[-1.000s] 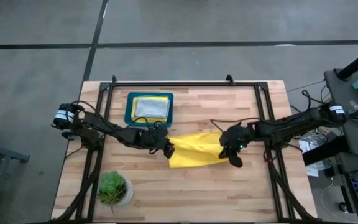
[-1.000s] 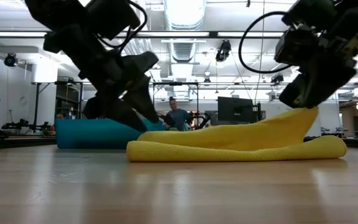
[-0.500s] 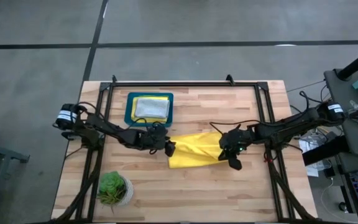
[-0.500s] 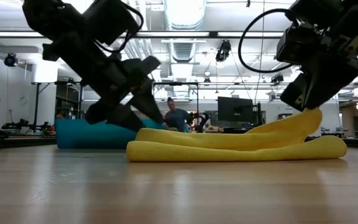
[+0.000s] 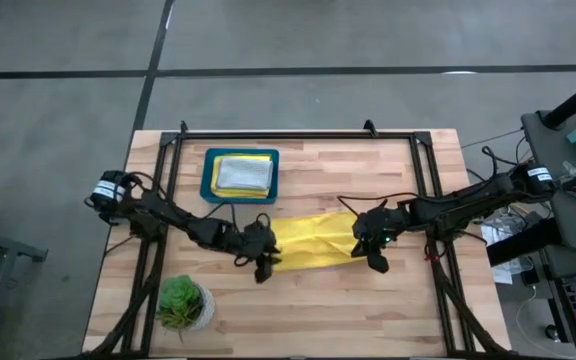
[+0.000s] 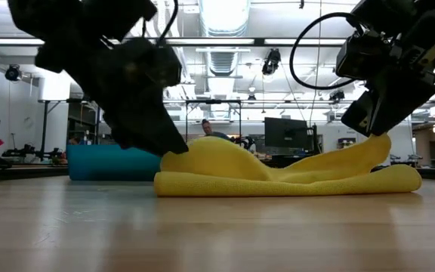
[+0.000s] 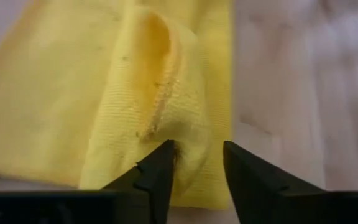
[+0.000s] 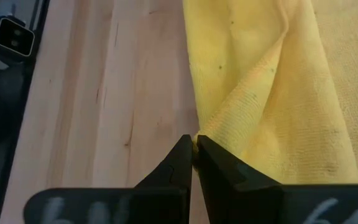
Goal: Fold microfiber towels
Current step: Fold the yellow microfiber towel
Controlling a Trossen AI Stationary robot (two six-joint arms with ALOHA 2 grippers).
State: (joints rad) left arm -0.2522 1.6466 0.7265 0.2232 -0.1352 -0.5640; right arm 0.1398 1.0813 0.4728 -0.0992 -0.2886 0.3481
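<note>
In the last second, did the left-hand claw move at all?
Yes. The left gripper slid down-picture in the high view, away from the teal tray toward the table's near edge, along the yellow towel's end.

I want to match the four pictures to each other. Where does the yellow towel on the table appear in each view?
High view: yellow towel at table centre, between both pincers.
Low view: it lies across the middle.
Left wrist view: it fills the upper left.
Right wrist view: upper right.
Shared landmark: the wooden table.

Bare wood [image 5: 388,175] behind — plant [image 5: 180,301] near-left
</note>
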